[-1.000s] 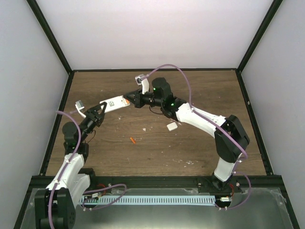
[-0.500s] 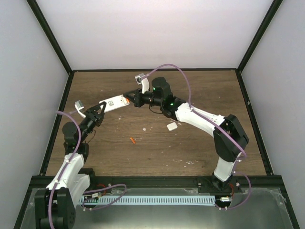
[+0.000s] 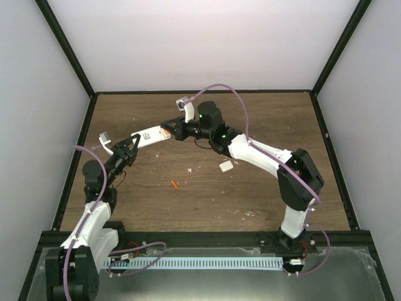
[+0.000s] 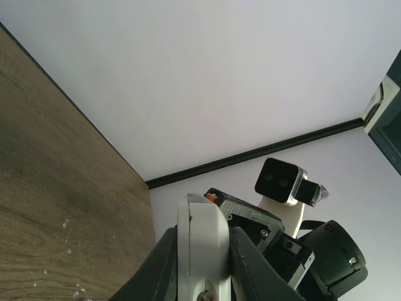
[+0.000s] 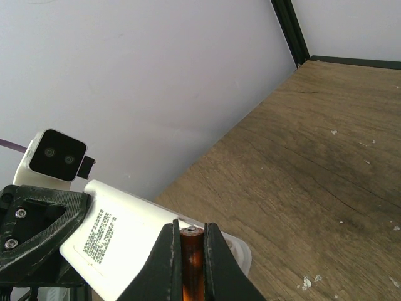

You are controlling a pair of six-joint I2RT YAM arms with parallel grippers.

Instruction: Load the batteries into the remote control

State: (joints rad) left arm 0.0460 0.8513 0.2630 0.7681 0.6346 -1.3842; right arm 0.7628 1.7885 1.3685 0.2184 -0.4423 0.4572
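Note:
The white remote control [image 3: 150, 136] hangs above the table's left middle with my left gripper [image 3: 128, 148] shut on its near end; its label face shows [image 5: 119, 241] and its edge shows at the bottom of the left wrist view [image 4: 202, 241]. My right gripper [image 3: 169, 127] is shut on an orange battery [image 5: 191, 260], whose tip is at the remote's far end, over the open compartment. A sliver of that orange battery [image 4: 212, 197] peeks behind the remote. A second battery [image 3: 175, 185] lies on the table in front.
A small loose white cover piece [image 3: 226, 166] lies on the wooden table [image 3: 263, 125] under the right arm. Pale crumbs are scattered near the middle and front. White walls and a black frame bound the table.
The right arm has shifted slightly left, carrying its battery closer along the remote's end. The left arm and the remote stay put.

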